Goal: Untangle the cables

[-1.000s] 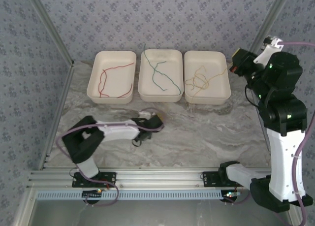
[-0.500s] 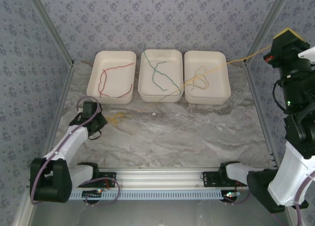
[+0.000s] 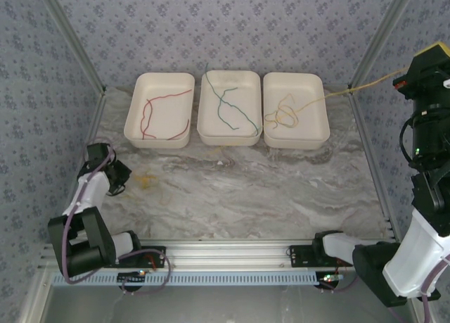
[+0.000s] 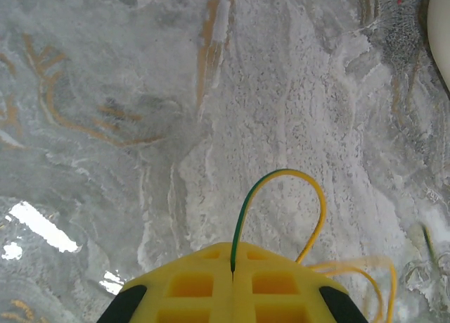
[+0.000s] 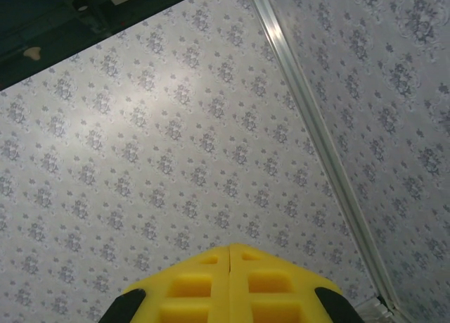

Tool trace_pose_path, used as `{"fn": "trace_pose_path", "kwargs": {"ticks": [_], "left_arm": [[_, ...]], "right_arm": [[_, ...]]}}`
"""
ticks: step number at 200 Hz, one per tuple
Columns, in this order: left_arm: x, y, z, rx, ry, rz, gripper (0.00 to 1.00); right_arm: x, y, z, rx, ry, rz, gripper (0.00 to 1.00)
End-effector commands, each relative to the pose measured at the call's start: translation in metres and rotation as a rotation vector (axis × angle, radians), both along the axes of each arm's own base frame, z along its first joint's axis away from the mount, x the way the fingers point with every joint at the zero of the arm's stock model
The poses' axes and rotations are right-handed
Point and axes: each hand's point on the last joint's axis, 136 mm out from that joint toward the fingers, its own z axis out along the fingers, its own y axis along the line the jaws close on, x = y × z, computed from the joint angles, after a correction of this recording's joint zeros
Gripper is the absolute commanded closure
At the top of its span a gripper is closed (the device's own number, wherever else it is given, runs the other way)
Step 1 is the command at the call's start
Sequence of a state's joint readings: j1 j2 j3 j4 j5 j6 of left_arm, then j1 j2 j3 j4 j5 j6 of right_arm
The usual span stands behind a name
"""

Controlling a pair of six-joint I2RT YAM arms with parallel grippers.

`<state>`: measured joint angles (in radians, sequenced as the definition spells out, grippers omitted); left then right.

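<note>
Step in hand: drawing the yellow cable (image 3: 355, 91) out of the knot (image 3: 281, 115) in the right tray (image 3: 318, 141).
Right gripper (image 3: 416, 77): raised beside the right wall, fingers pressed together, apparently pinching the cable's far end.
Left gripper (image 4: 232, 249): low over the left side of the table (image 3: 281, 189), clenched on a yellow-green loop (image 4: 295, 179). Whether this is the same cable cannot be told.
Cable axis: slightly curved, running from the knot up and rightward to the raised gripper.
Next move: probably opening the right gripper to let the cable's end go.
</note>
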<state>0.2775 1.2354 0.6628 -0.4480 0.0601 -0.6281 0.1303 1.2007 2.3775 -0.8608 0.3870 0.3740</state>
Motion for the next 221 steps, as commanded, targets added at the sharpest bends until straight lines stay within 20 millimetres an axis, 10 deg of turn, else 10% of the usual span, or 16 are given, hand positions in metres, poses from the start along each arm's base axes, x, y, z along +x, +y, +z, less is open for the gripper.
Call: {"fn": "trace_pose_path", "kwargs": {"ticks": [1,94,176,198,221], "left_arm": [[0.012,-0.004,0.007,-0.04,-0.036,-0.023,1.0],[0.032,-0.074,0.045,-0.067,-0.158,-0.224,1.0],[0.037,-0.088,0.1,-0.045,-0.292,-0.283,1.0],[0.041,-0.095,0.11,-0.062,-0.33,-0.32,1.0],[0.044,-0.104,0.122,-0.081,-0.379,-0.367,1.0]], "right_arm": [[-0.009,-0.01,0.007,-0.002,-0.029,-0.057,1.0],[0.066,0.048,-0.081,0.065,0.237,0.25,1.0],[0.096,0.071,-0.417,0.255,0.907,0.267,1.0],[0.1,0.096,-0.46,0.26,0.961,0.353,0.99],[0.096,0.119,-0.475,0.138,1.009,0.397,0.63]]}}
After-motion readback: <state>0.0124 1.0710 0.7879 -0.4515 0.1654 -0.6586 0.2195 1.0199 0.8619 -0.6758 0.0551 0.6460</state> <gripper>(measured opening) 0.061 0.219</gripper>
